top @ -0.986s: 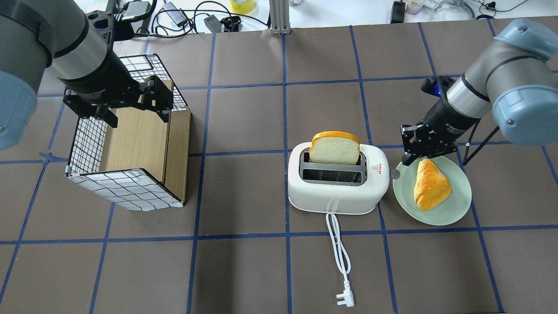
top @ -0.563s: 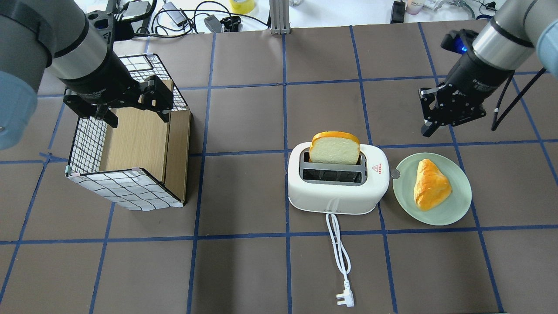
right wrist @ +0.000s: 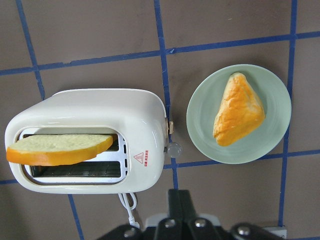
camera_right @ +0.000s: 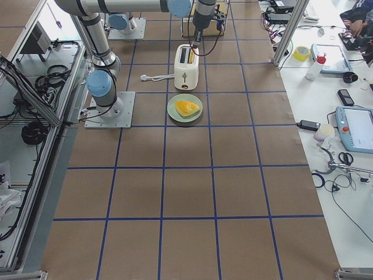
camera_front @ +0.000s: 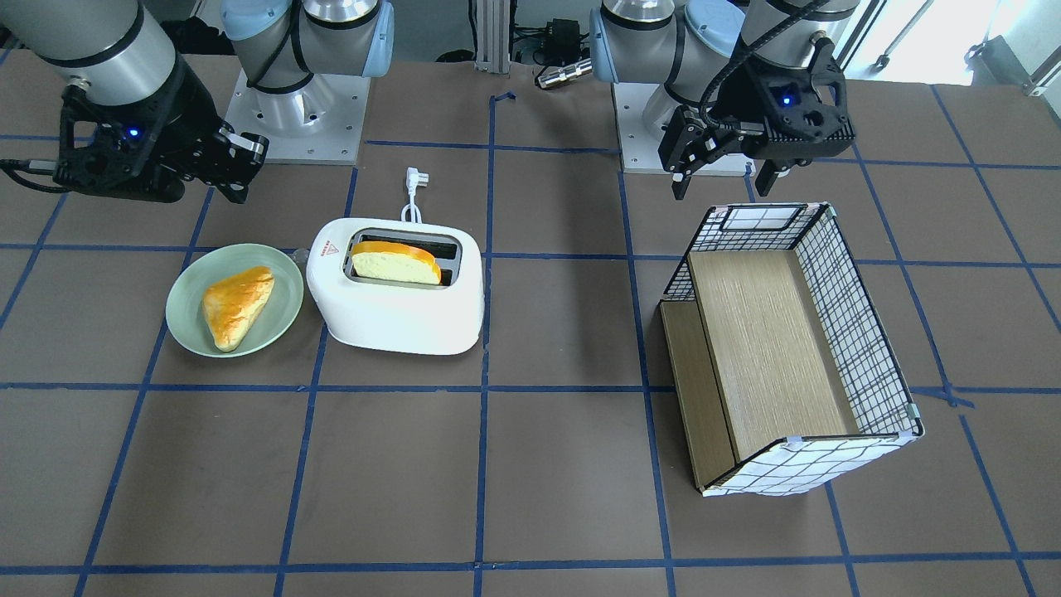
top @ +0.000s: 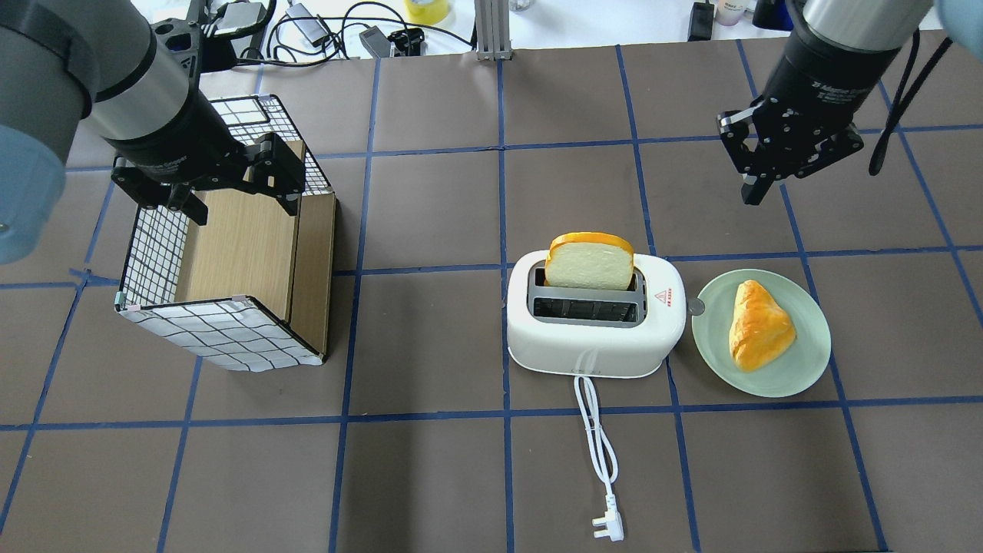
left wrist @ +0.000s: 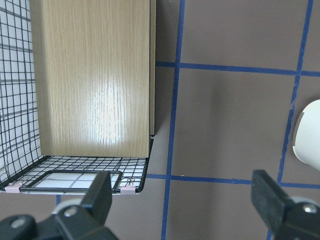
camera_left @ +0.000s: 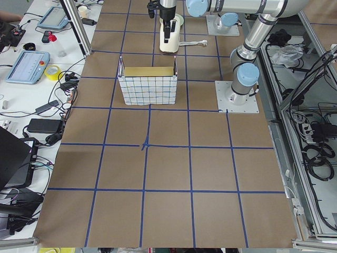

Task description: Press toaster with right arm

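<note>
Black right end effector (top: 751, 192) pinched closed, empty, clear of toaster (top: 595, 338); left end effector (left wrist: 182, 187) spread wide, empty.

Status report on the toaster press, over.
Right gripper shut, empty, clear of white rounded plastic toaster. Left gripper open over black-and-white grid-patterned box. Bread slice standing in one slot; pale green plate with golden pastry close beside toaster.

I work in a robotics lab. My right arm (camera_right: 98, 41) and left arm (camera_left: 253, 37) stand bolted to the table (camera_right: 186, 192), whose brown mat is gridded with blue tape (top: 501, 192). Beside the table, a white bench (camera_right: 303, 90) holds a teach pendant (camera_right: 355, 128), cables (camera_left: 55, 100) and a tape roll (camera_right: 301, 53).
</note>
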You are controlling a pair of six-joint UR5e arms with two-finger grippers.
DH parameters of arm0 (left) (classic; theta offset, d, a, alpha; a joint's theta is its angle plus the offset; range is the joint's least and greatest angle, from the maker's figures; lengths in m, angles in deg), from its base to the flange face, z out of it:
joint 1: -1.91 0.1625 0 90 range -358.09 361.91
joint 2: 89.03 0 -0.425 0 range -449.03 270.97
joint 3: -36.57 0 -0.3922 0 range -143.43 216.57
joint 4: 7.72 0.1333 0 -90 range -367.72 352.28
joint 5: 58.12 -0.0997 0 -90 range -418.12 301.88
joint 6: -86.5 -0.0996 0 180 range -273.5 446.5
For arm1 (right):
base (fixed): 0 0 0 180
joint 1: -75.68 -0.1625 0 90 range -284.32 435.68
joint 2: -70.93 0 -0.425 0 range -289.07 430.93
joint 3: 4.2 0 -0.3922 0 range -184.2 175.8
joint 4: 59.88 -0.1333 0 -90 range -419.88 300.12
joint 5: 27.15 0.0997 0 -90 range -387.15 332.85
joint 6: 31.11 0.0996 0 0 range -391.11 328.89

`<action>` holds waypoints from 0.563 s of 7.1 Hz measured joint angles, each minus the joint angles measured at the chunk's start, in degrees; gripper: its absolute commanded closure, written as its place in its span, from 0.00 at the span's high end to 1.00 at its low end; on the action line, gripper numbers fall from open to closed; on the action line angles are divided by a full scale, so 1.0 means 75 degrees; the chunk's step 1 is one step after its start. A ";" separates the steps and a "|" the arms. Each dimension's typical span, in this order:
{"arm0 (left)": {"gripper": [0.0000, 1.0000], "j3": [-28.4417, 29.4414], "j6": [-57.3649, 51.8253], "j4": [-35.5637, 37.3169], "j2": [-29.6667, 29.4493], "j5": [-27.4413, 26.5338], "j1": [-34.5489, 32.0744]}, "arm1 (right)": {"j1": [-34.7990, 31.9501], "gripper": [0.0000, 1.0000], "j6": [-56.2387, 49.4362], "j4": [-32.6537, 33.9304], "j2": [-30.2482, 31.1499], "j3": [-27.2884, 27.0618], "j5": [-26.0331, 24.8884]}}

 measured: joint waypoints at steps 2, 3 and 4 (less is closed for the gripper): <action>1.00 0.0000 0.0000 0.0000 0.0000 0.0000 0.0000 | -0.0159 1.00 0.0106 0.0479 -0.0010 0.0062 -0.0214; 1.00 0.0000 0.0000 0.0000 0.0000 0.0000 0.0000 | -0.0176 1.00 0.0105 0.1021 -0.0013 0.0055 -0.0206; 1.00 0.0000 0.0000 0.0000 0.0000 0.0000 0.0000 | -0.0180 1.00 0.0077 0.1592 -0.0023 0.0041 -0.0173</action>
